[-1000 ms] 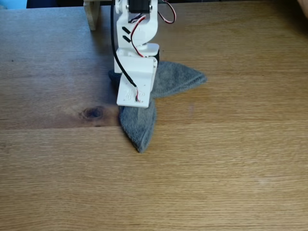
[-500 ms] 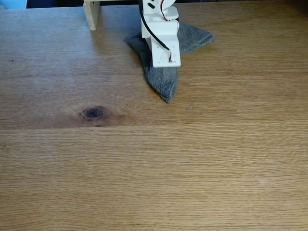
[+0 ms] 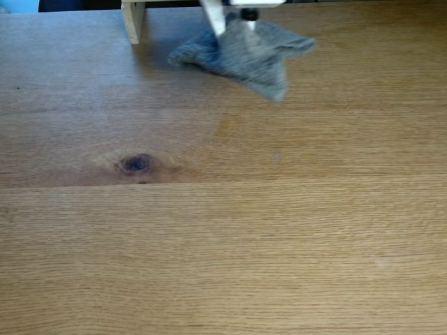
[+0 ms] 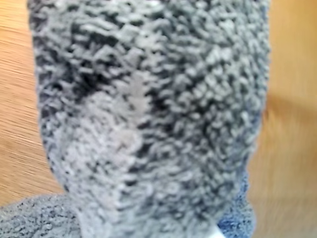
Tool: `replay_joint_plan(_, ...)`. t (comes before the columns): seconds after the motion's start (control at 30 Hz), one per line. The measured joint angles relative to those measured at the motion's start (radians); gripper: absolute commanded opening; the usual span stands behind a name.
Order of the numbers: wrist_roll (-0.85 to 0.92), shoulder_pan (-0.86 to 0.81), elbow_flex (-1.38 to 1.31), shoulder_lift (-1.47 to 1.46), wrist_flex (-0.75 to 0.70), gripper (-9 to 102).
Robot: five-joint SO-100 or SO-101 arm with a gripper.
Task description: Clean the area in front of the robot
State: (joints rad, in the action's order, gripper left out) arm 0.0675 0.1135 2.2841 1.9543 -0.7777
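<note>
The area is a light-brown wooden tabletop [image 3: 279, 230] with one dark oval knot [image 3: 136, 163]. A grey terry cloth [image 3: 255, 59] lies blurred at the far top edge of the fixed view, one corner pointing toward the lower right. Only a white sliver of the robot [image 3: 214, 15] reaches in from the top, and its gripper [image 3: 223, 29] sits on the cloth's upper part. In the wrist view the cloth [image 4: 148, 114] stands as a thick column right before the lens, hiding the jaws, with wood [image 4: 290, 124] on both sides. The cloth travels with the gripper, so it appears held.
A pale upright wooden post [image 3: 133, 19] stands at the top left of the fixed view, just left of the cloth. A plank seam crosses the table a little below the knot.
Over the last second the arm has pulled back toward the top edge, dragging the cloth from beside the knot to the far end of the table. Most of the arm has left the picture.
</note>
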Motion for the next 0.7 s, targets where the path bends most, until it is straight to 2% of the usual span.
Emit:
replay_joint_plan(0.23,0.003,0.163,-0.276,-0.433,0.117,0)
replay_joint_plan(0.47,-0.075,0.189,-0.660,-1.006,0.153,0)
replay_joint_plan(0.7,-0.146,0.150,-0.917,-1.184,0.132,0)
